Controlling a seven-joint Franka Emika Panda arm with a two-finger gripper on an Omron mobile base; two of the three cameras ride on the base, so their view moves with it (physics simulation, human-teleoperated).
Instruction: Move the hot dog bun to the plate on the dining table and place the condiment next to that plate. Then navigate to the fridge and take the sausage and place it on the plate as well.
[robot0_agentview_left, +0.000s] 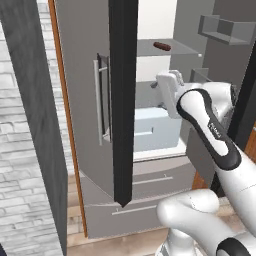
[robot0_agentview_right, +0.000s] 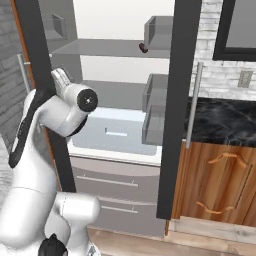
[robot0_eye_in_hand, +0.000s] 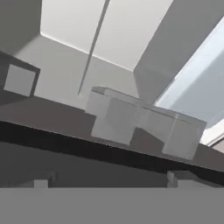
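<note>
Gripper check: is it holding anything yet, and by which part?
Nothing is held. The gripper is open in front of the fridge, while the sausage lies apart on the shelf above it.

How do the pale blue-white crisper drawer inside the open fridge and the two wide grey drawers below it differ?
The pale blue-white crisper drawer sits inside the open fridge compartment; the two wide grey drawers form the fridge's outer front, below. The crisper drawer is light and bluish with a short recessed grip; the grey drawers are darker with long thin bar handles. The crisper drawer is narrower than the grey drawers. Both kinds look pushed in.
</note>
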